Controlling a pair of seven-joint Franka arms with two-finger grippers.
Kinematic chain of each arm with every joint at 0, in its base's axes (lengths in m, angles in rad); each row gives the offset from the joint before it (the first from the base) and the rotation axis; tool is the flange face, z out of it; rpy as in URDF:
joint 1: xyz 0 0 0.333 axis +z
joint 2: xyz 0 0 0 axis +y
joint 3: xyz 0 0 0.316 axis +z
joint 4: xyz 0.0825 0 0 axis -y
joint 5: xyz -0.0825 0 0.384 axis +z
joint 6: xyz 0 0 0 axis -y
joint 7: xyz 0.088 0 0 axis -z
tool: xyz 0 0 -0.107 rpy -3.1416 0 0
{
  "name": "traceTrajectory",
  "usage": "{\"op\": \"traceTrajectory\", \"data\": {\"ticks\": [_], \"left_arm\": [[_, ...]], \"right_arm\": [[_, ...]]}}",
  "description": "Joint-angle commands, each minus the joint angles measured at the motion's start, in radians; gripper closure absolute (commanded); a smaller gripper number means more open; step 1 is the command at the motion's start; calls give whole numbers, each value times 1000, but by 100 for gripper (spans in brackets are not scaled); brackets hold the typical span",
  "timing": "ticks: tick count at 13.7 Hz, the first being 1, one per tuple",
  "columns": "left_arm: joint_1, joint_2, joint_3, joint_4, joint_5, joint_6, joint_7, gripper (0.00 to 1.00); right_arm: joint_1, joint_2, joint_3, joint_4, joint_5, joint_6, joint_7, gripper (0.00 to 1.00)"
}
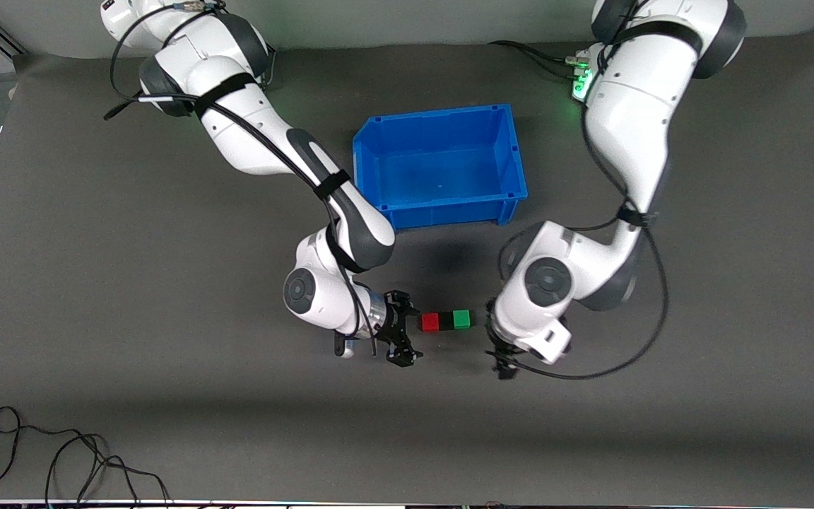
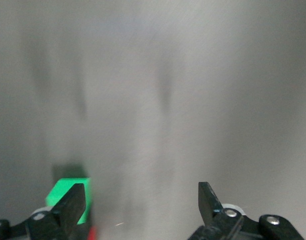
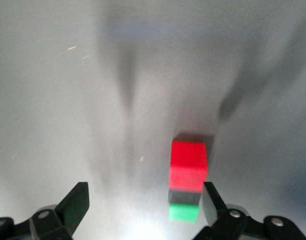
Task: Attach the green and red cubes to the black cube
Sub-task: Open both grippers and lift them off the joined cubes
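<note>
Front view: the blue bin [image 1: 441, 167] sits mid-table, and everything else is placed from it. Nearer the front camera than the bin, three cubes lie on the dark table [image 1: 167, 410] in a tight row, faces touching: the red cube [image 1: 430, 322] toward the right arm's end, the black cube [image 1: 446, 321] in the middle, the green cube [image 1: 461, 319] toward the left arm's end. The right gripper [image 1: 408, 332] is low over the table just beside the red cube, its fingers spread wide and holding nothing. The left gripper [image 1: 503, 357] hangs over the table just beside the green cube's end of the row (slightly nearer the camera than the row itself); from this angle its finger gap is hard to read. A loose black cable [image 1: 61, 452] lies on the table, well apart from the bin, near the front edge at the right arm's end.

Left wrist view: the left gripper's fingers [image 2: 73, 202] stand wide apart with bare table between them. The green cube shows beside one finger, not between the two, with a sliver of red at its edge.

Right wrist view: the right gripper's fingers [image 3: 75, 200] are also wide apart and empty. The row shows beside one finger, the red cube on top of the stack as seen, a dark band of the black cube under it, then the green cube.
</note>
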Motion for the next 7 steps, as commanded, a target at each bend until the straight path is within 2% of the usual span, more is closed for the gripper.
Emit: {"op": "traceTrajectory", "data": {"ticks": [1,3,5,7], "left_arm": [[62,-38,-7,80,44,-130,65,0],[81,-95,-5,79,44,-176,196,0],[143,-162,-8,74,34,-257,310,0],[192,-231,-10,74,34,-343,405,0]], "right_arm": [[-48,-186,-2,-133,-22,-127,-104,0],[-111,-267,-2,-156,-22,-294,-208,0],[-171,-336,-11,-162,-33,-463,-314,0],[-231,-402,-13,-181,-136,-579,-411,0]]}}
